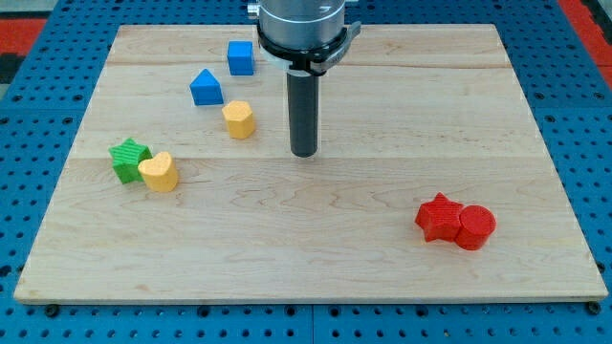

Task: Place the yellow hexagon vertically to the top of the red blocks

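Observation:
The yellow hexagon (239,119) lies in the upper left part of the wooden board (316,258). My tip (303,152) is to its right and slightly lower, apart from it. Two red blocks touch each other at the lower right: a red star (439,217) and a red cylinder (475,227) on its right. My tip is far to their upper left.
A blue cube (241,57) and a blue house-shaped block (206,88) lie above the hexagon. A green star (128,159) touches a yellow heart (159,172) at the left. Blue pegboard (38,143) surrounds the board.

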You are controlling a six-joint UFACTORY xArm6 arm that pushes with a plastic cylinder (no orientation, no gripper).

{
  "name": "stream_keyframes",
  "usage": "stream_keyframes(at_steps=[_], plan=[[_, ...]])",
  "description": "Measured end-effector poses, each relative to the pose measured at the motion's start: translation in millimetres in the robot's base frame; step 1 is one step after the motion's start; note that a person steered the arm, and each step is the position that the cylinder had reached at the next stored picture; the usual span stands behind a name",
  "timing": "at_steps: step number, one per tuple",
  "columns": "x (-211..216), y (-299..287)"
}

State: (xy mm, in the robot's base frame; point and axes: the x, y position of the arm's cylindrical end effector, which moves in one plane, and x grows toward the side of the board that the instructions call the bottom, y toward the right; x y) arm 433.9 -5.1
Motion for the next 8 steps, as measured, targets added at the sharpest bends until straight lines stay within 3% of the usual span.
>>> stream_keyframes(at_steps=[3, 8], plan=[[-13.2, 42.6], [-21.3, 46.4]])
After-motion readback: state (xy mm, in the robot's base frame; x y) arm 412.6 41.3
